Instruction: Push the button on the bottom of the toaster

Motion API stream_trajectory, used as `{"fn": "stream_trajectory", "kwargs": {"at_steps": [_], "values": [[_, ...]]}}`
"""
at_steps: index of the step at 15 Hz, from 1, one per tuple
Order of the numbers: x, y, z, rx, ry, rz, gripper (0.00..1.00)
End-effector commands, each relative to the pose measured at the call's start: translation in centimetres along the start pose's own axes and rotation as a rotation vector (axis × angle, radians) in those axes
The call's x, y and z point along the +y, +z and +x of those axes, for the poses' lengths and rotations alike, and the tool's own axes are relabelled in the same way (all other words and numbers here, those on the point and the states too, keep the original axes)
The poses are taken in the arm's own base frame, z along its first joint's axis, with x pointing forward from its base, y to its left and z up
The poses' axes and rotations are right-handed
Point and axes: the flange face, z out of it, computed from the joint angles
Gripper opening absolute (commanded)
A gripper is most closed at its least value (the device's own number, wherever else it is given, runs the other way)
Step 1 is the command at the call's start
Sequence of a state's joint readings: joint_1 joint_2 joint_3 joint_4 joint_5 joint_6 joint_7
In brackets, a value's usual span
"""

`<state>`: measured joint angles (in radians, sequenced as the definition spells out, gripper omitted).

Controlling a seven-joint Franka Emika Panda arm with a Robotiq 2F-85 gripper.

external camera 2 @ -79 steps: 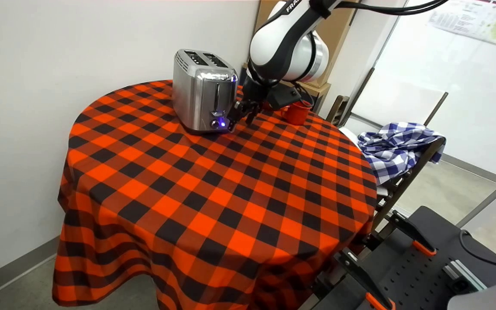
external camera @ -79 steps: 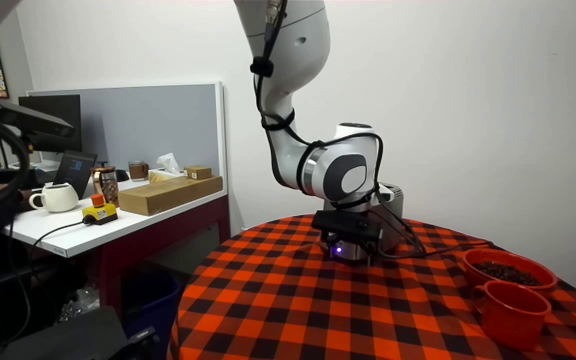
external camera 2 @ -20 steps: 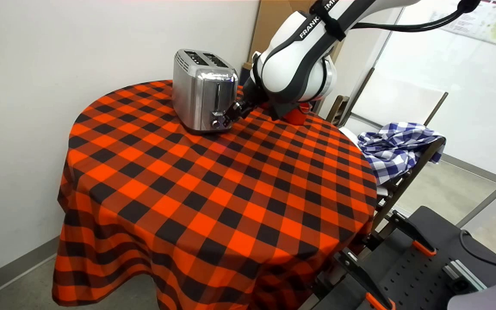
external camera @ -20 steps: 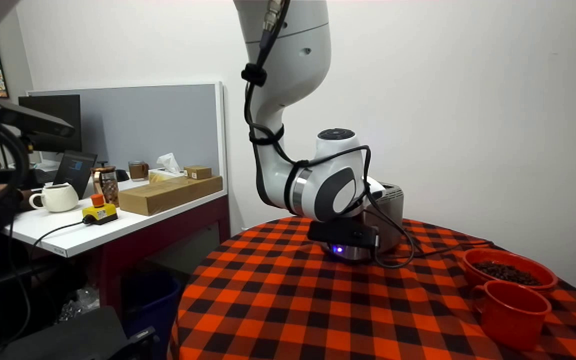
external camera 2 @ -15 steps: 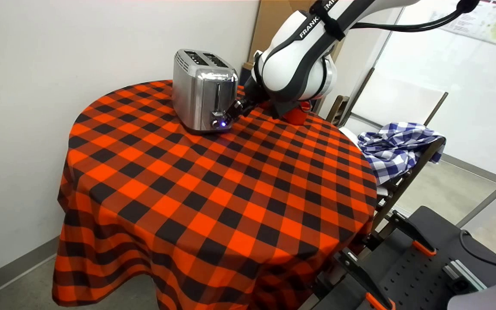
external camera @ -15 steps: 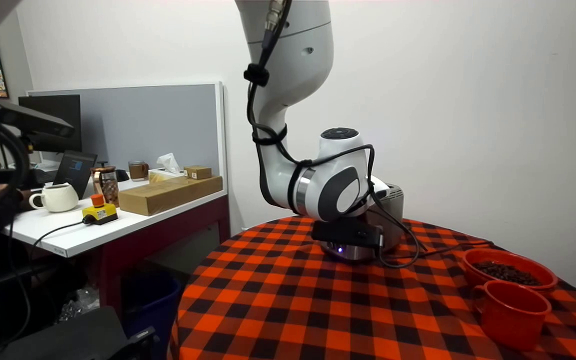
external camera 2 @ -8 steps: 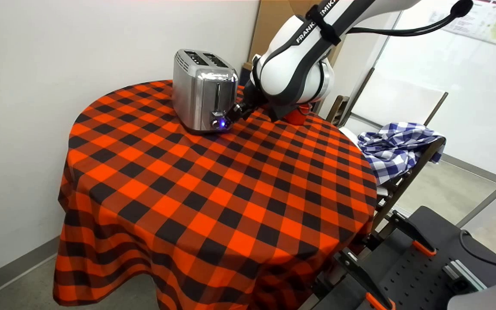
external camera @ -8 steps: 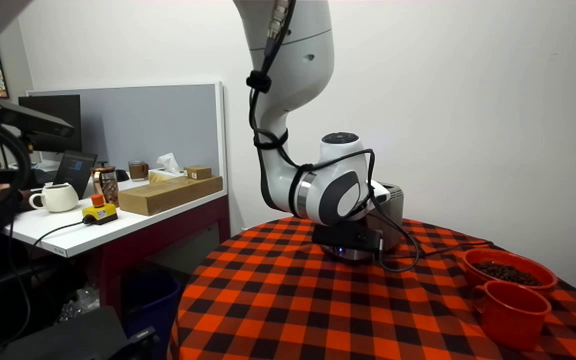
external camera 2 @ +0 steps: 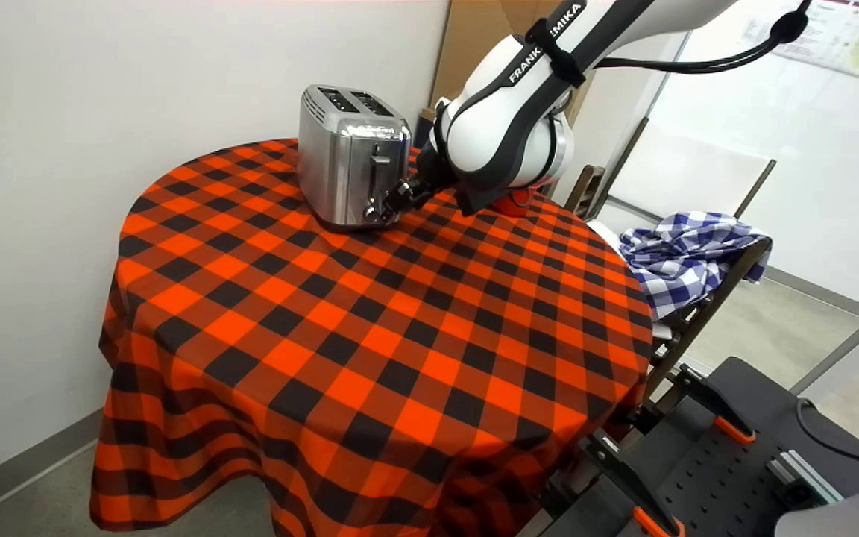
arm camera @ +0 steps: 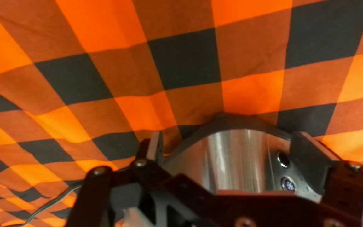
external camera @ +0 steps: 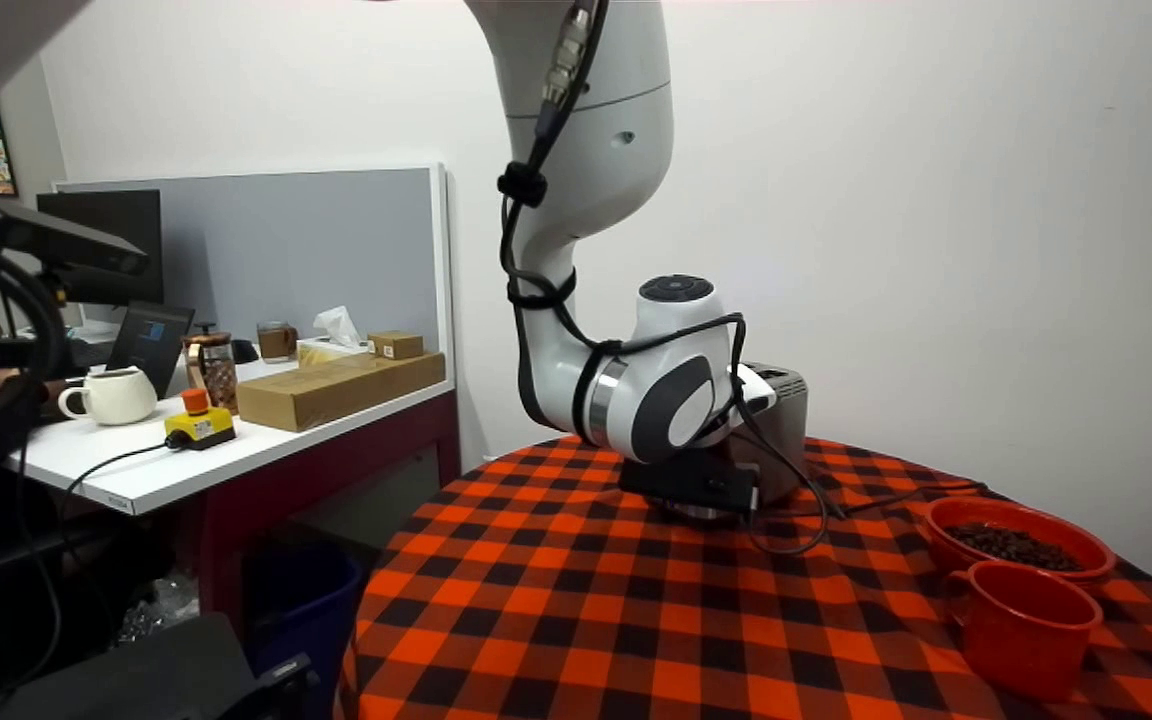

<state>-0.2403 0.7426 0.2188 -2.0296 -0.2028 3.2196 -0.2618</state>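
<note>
The silver two-slot toaster (external camera 2: 325, 164) (external camera: 786, 420) stands upright on the checked table; part of it shows behind the arm. Its lever (external camera 2: 379, 160) is near the top of its slot. A knob (external camera 2: 371, 215) sits low on the front, and no blue light shows. In the wrist view, two small round buttons show on the panel, a dark one (arm camera: 283, 159) and one with a snowflake-like mark (arm camera: 288, 183). My gripper (arm camera: 227, 138) is open around the toaster's lower front corner, one finger (arm camera: 310, 160) beside the buttons. I cannot tell whether it touches. The gripper's tips reach the lower front (external camera 2: 397, 201).
A red bowl of dark beans (external camera: 1011, 545) and a red mug (external camera: 1031, 630) stand on the checked cloth (external camera: 636, 620). The toaster's cord (external camera: 916, 495) runs across the table. A wall stands behind the toaster. A chair with a blue checked cloth (external camera 2: 690, 253) stands beside the table.
The toaster's lever has gone from low in its slot to near the top, and the blue light has gone out. The arm has dipped slightly, its gripper staying at the toaster's lower front.
</note>
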Motion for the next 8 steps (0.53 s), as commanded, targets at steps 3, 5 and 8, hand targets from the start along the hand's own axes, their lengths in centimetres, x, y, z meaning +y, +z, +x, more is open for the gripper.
{"fn": "stream_trajectory", "kwargs": {"at_steps": [3,5,8], "values": [[1.1,-0.7,0.2,-0.191,0.100,-0.049,1.00],[1.6,-1.5,0.1,-0.292,0.145,-0.070,1.00],[0.8,-3.3,-0.5,-0.473,0.181,-0.034,1.00]]}}
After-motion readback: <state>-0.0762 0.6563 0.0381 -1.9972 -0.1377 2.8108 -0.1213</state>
